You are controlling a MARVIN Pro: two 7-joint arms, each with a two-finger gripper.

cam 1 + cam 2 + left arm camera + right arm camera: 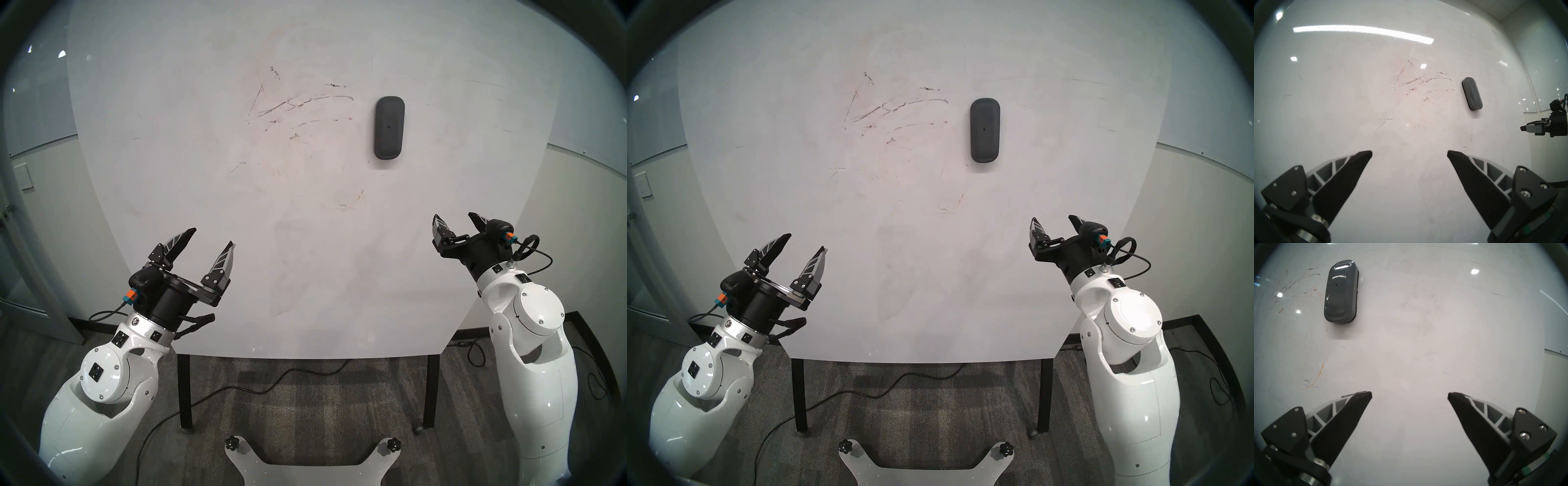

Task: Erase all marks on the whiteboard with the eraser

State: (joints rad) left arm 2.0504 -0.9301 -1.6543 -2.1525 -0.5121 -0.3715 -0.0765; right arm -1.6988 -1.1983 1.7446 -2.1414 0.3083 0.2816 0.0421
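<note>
The whiteboard [203, 190] is glossy white with faint pinkish smudging at mid-frame. The marks [298, 103] there are scratchy black-grey streaks, with thin orange traces, one lower down that may be a curved remnant [1319, 373]. The eraser [389, 127], right of centre, is dark grey with a tiny black dot. Lower frame: carpet [305, 400] in grey plaid, black table legs [185, 390].

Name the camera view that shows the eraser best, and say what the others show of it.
The right wrist view: the eraser is largest there, with its glossy top, centre dot and dark felt edge visible. Both head views show it smaller, from above, lying on the whiteboard. The left wrist view shows it small and tilted, right of the marks.
</note>
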